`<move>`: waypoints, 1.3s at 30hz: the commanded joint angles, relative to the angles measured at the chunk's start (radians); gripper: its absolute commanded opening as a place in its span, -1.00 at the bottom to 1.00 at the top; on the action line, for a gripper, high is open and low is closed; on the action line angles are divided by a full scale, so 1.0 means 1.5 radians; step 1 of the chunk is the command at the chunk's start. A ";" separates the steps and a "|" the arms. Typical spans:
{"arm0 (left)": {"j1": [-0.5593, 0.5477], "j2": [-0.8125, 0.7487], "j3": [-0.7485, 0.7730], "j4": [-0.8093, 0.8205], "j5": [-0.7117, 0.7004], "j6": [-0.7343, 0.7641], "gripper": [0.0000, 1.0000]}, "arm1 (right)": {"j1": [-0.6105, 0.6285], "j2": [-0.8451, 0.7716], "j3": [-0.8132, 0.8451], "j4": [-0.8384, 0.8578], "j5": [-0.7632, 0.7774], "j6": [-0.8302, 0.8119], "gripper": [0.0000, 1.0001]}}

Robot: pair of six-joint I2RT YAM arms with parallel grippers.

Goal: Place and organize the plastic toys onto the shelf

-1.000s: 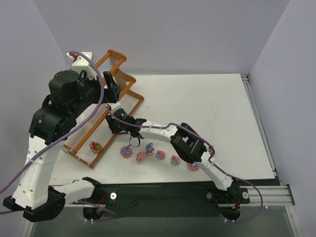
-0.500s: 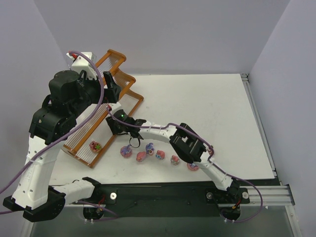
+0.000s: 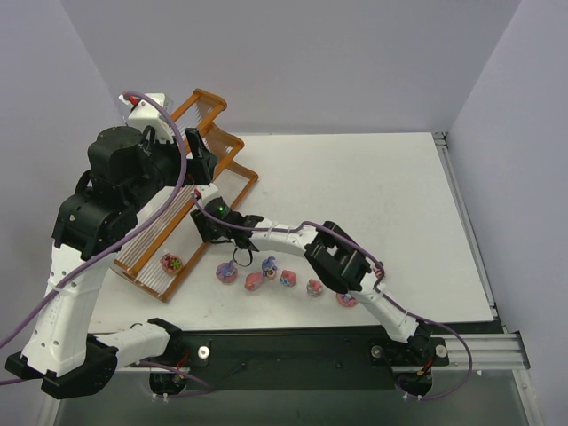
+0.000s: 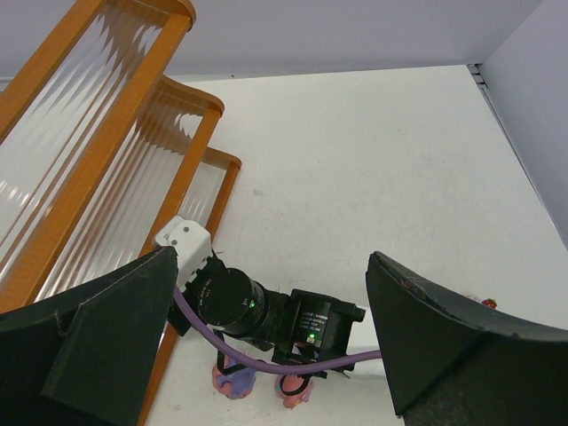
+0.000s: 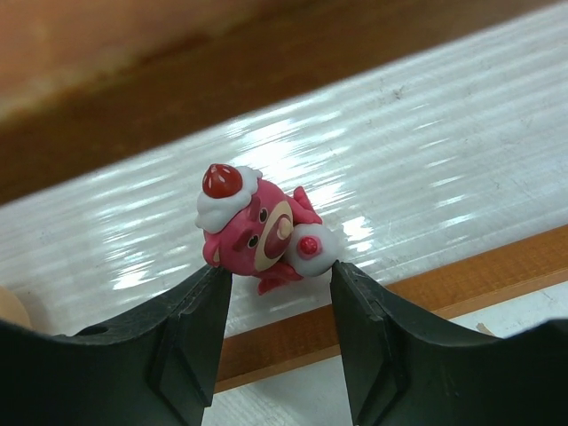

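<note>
The pink bear toy is glossy moulded plastic with a white cap and a red cherry. It lies tilted on a pale ribbed tier of the shelf, cherry toward upper left, just inside the orange wooden front rail. The right gripper sits directly below it in the wrist view, matte black fingers parted and flanking the toy's width. Whether the tips pinch or just clear it, cannot tell. Judgement: backing straight out along the finger axis should leave the toy seated. The left gripper is wide open, empty, hanging well above. Several loose toys lie in a row on the white desk, lower centre, nearer the right arm.
</note>
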 commanded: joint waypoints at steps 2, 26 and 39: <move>-0.003 -0.006 0.005 0.009 -0.006 -0.005 0.95 | 0.003 -0.025 -0.034 -0.026 0.012 0.009 -0.03; -0.003 -0.016 -0.015 0.017 -0.006 -0.003 0.94 | 0.008 -0.092 -0.089 -0.047 0.016 0.092 -0.05; -0.003 -0.024 -0.025 0.019 -0.005 -0.004 0.95 | -0.020 -0.186 -0.176 -0.009 0.029 0.143 -0.28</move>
